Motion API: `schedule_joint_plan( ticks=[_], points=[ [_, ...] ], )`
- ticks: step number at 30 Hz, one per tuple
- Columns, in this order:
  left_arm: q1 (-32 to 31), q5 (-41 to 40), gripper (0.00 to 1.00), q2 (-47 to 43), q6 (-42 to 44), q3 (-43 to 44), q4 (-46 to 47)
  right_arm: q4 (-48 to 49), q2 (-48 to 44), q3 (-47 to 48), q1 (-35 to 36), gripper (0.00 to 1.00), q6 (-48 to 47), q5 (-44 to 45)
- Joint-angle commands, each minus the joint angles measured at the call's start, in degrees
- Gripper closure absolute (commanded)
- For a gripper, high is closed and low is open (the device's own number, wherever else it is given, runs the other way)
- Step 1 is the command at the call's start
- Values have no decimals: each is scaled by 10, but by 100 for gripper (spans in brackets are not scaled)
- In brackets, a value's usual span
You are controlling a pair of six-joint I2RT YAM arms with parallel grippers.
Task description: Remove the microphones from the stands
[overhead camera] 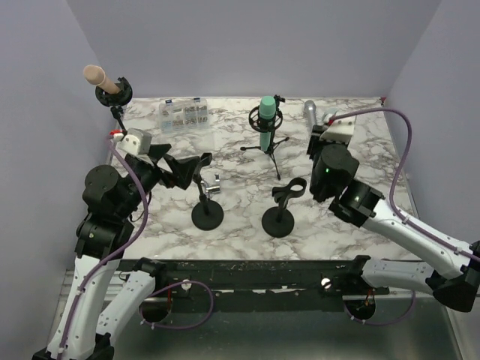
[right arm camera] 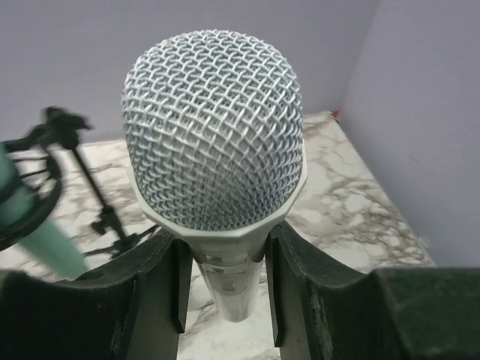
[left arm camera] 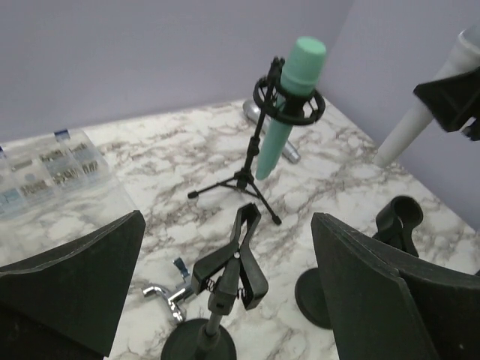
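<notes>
We see the right end effector [right arm camera: 225, 292] pinching the silver microphone [right arm camera: 214, 127] by its handle just below the head. One dark finger presses each side, and the mesh grille stands above the fingers. In the overhead view this microphone sits over the far right part of the marbled desk [overhead camera: 360, 150], apart from every stand. Its head points upward.

The left end effector [left arm camera: 229, 225] is spread wide with nothing between its fingers. From its own camera we look between the two dark pads at a spring-clamp stand [overhead camera: 207, 202] on a round black base, just ahead of the fingers. To the right of that stands a second round-based stand [overhead camera: 283, 201] topped by a black U-shaped clip. It is near the right arm's wrist but not touching it.

Further back, near the middle of the desk, a green microphone [overhead camera: 267, 124] hangs tilted in a ring mount on a small tripod [overhead camera: 270, 146]. A clear compartment box [overhead camera: 184, 114] of small parts lies at the far left of the desk. Beyond the far left corner we see a tan microphone [overhead camera: 97, 75] held in another mount — raised above the desk level.
</notes>
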Motion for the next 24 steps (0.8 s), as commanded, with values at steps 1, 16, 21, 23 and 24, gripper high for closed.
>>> schedule_joint_plan(
  ticks=[1,16,21,23,24],
  points=[
    [4,-51,3,24,-24,47,42,-33,29,2,-135,99,81,-69],
    [4,-98,3,22,23,-19,96,-133,376,163,-453,99,189,-340],
    [-4,-134,3,-15,27,-39,106,-200,512,280,-500,99,182,-391],
    [-13,-151,3,-16,37,-36,99,-215,555,321,-513,99,180,-403],
    [-20,-159,3,-15,42,-37,99,-216,569,337,-518,99,175,-405]
  ],
)
